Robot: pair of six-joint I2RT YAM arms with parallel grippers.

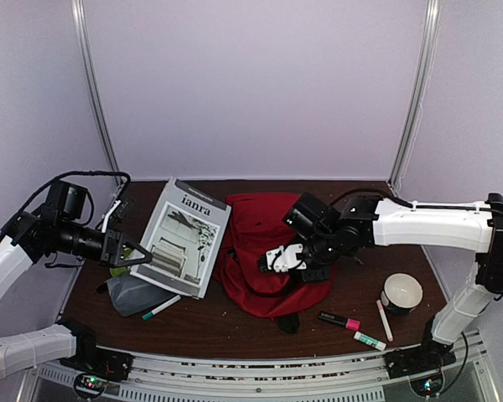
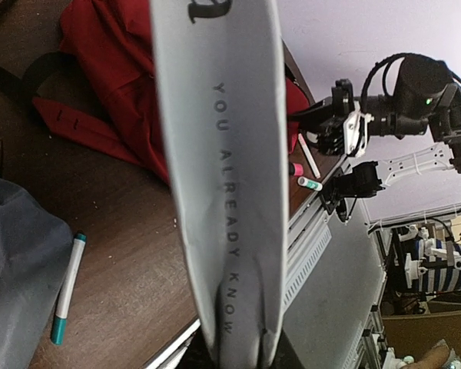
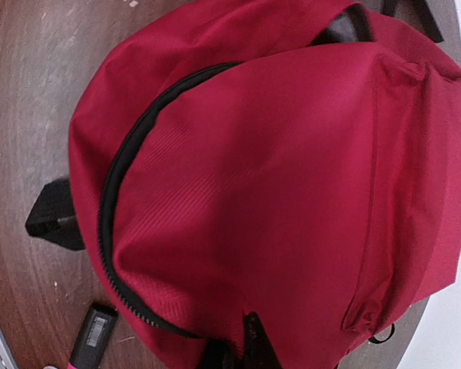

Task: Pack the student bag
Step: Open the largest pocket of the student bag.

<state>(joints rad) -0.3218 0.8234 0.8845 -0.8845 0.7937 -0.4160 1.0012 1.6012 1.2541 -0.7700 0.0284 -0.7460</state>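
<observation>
Top view, table: a dark brown wooden table (image 1: 235,322) carries everything, with one arm at each side.
Top view, bag: a large red fabric backpack (image 1: 264,222) lies flat at the middle of the table. A black strap end pokes out at its near edge.
Top view, left pincer: the left pincer (image 1: 141,256) is clamped on the left edge of a grey-and-white paperback book (image 1: 184,239). The book is tilted, its right edge just beside the backpack.
Top view, right pincer: the right pincer (image 1: 267,265) sits over the backpack's near half, down at the fabric.
Top view, left items: a soft grey zip pouch (image 1: 132,293) lies under the book's near corner, with a teal-capped white marker (image 1: 161,307) beside it.
Top view, right items: a round white cup (image 1: 401,293), a black marker with a pink cap (image 1: 339,320) and a green-capped white stick (image 1: 369,340) lie near the right arm.
Left wrist view: the book's spine fills the centre, gripped at the bottom. The backpack lies behind it, upper left.
Right wrist view: red fabric fills the frame, crossed by a curved black zipper (image 3: 111,207). The dark fingertips (image 3: 251,340) are together against the cloth. I cannot tell whether they pinch any of it.
</observation>
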